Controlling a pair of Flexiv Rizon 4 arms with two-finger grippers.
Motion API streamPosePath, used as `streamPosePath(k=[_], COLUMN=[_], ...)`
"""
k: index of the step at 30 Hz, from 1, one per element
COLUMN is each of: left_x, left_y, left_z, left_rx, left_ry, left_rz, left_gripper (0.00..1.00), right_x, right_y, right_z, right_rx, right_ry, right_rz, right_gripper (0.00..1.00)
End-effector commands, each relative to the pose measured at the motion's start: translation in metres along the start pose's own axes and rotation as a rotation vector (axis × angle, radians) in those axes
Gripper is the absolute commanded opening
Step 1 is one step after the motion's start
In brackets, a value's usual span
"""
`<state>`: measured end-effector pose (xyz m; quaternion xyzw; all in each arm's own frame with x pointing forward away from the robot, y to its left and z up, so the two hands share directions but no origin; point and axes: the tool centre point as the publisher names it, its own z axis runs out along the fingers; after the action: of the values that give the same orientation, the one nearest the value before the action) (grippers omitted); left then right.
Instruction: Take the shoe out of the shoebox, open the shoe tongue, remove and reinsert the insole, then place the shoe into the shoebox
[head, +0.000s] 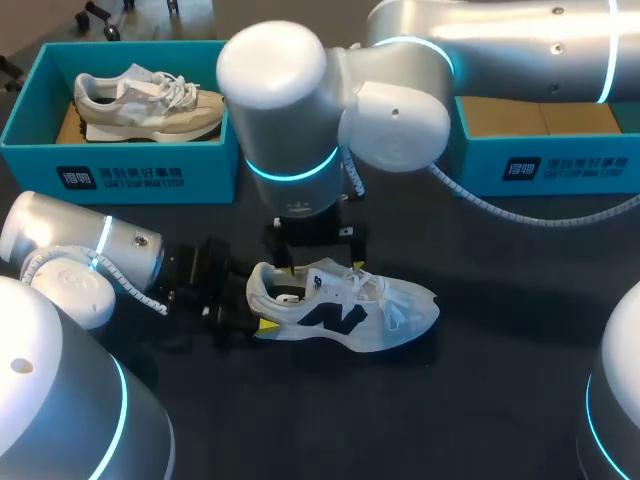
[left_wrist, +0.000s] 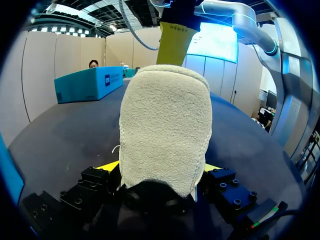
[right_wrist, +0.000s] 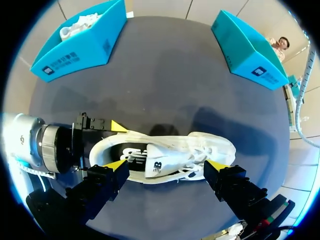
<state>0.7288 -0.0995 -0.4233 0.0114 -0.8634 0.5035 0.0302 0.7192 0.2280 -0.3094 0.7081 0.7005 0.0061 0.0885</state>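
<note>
Tabletop (head: 480, 400): dark and flat, with two teal boxes along its far edge.

Far-left shoebox (head: 130, 175): holds one beige shoe (head: 150, 103), standing on its sole with the toe toward the middle.

Far-right shoebox (head: 560, 165): bare cardboard floor in the part I can see. My right arm hides its near corner, so I cannot say what is there.

White shoe (head: 345, 315): out of any box, on the tabletop near the middle. It stands upright on its sole, heel toward my left arm and toe away from it.

Left hand (left_wrist: 159, 170): pinching the padded heel of the white shoe, one yellow tip on each side of it.

Right hand (right_wrist: 166, 165): spread wide and hanging above the white shoe, touching nothing. One finger is over the heel end, the other toward the toe.

Handling, my judgement: light, with a soft upper that dents under pressure and a sole that flexes. The heel counter is the stiffest part, so it makes a good anchor. Squeezing the midfoot would collapse the opening I need.

Tongue (right_wrist: 160, 162): thin and floppy, best taken by its top edge. The laces (right_wrist: 200, 152) look loose and could snag a fingertip.

Insole (right_wrist: 131, 151): dark, showing in the shoe's mouth. Likely thin and bendy; I would pinch its heel edge and peel it up.
</note>
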Motion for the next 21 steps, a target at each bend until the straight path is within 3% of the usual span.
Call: streamPosePath(k=[1,7,21], left_x=[-0.003,-0.003,-0.003], left_y=[0.001,0.001,0.001], left_z=[0.000,0.000,0.000], left_rx=[-0.005,-0.005,-0.005], left_ry=[0.001,0.001,0.001], left_rz=[-0.001,-0.001,-0.001], left_gripper=[0.00,0.00,0.00], right_x=[0.013,0.019,0.011], right_y=[-0.009,-0.012,-0.027], right_z=[0.006,0.013,0.034], right_rx=[-0.068,-0.057,-0.047], right_ry=[-0.026,-0.084,-0.174], right_rz=[0.316,0.347,0.494], right_gripper=[1.00,1.00,1.00])
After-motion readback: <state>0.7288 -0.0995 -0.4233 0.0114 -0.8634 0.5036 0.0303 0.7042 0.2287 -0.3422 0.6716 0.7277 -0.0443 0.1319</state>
